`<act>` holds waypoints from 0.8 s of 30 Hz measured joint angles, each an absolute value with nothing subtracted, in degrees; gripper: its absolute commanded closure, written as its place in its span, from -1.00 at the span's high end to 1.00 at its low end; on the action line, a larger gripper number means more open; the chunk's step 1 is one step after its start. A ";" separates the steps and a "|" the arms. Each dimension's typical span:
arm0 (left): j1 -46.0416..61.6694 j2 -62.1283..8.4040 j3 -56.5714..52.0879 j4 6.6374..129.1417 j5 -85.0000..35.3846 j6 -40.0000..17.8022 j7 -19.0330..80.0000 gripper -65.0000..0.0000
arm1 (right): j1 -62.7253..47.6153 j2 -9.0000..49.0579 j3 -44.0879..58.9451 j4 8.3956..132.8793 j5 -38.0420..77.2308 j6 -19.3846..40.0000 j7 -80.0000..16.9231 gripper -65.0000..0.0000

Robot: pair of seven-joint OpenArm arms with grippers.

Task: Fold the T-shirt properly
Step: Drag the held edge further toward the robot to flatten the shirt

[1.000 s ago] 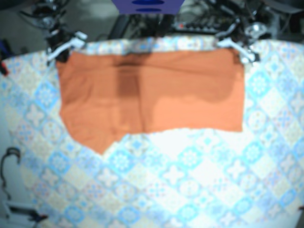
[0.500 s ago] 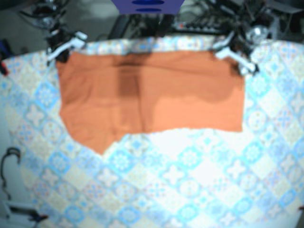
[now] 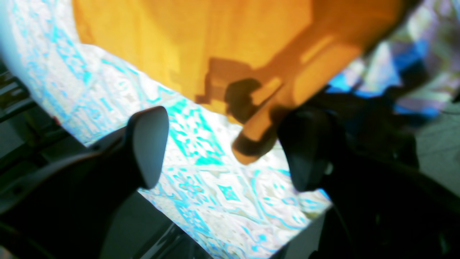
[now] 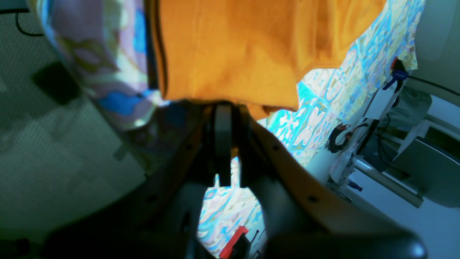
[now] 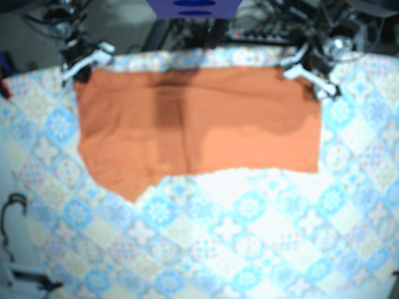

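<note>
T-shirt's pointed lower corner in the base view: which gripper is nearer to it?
Right. The right gripper is at the T-shirt's top corner on the pointed corner's side; the left gripper is at the opposite top corner.

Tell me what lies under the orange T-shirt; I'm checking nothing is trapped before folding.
Only the patterned tablecloth shows around the T-shirt; whatever it covers is hidden.

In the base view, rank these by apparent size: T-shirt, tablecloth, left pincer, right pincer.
1. tablecloth
2. T-shirt
3. left pincer and right pincer: they look about alike, so they are not ranked.
</note>
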State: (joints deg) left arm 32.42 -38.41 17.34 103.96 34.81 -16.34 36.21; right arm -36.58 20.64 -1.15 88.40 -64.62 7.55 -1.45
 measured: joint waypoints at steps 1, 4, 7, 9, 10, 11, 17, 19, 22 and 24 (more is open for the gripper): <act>32.40 -38.39 17.37 103.68 34.72 -16.36 36.21 0.50 | -36.64 20.67 -1.15 88.40 -64.62 7.53 -1.48 -1.00; 32.27 -38.26 17.41 102.17 34.74 -16.34 36.18 0.37 | -36.69 20.80 -1.15 88.40 -64.62 7.51 -1.52 -1.00; 32.27 -38.28 17.41 101.34 34.68 -16.34 36.18 0.03 | -36.64 20.75 -1.15 88.40 -64.62 7.51 -1.52 -1.00; 32.40 -38.26 17.41 101.27 34.68 -16.36 36.16 -0.15 | -36.67 20.78 -1.15 88.40 -64.62 7.51 -1.54 -1.00; 32.40 -38.26 17.43 101.27 34.68 -16.34 36.14 -0.22 | -36.69 20.78 -1.15 88.40 -64.62 7.51 -1.56 -1.00; 32.40 -38.26 17.43 101.27 34.65 -16.36 35.90 -0.29 | -36.67 20.80 -1.15 88.40 -64.62 7.51 -1.56 -1.00; 32.42 -37.21 17.43 101.27 34.94 -16.34 35.94 -0.72 | -36.67 20.78 -1.15 88.40 -64.60 7.49 -1.52 -1.00; 32.42 -37.12 17.43 101.27 34.96 -16.34 35.97 -1.00 | -36.67 20.80 -1.15 88.38 -64.62 7.51 -1.56 -1.00; 32.40 -36.60 17.43 101.27 35.33 -16.32 36.18 -1.00 | -36.73 20.75 -1.15 88.33 -64.60 7.49 -1.54 -1.00; 32.53 -36.49 17.43 101.27 35.33 -16.34 36.18 -1.00 | -37.32 20.80 -1.15 88.33 -64.60 7.29 -1.34 -1.00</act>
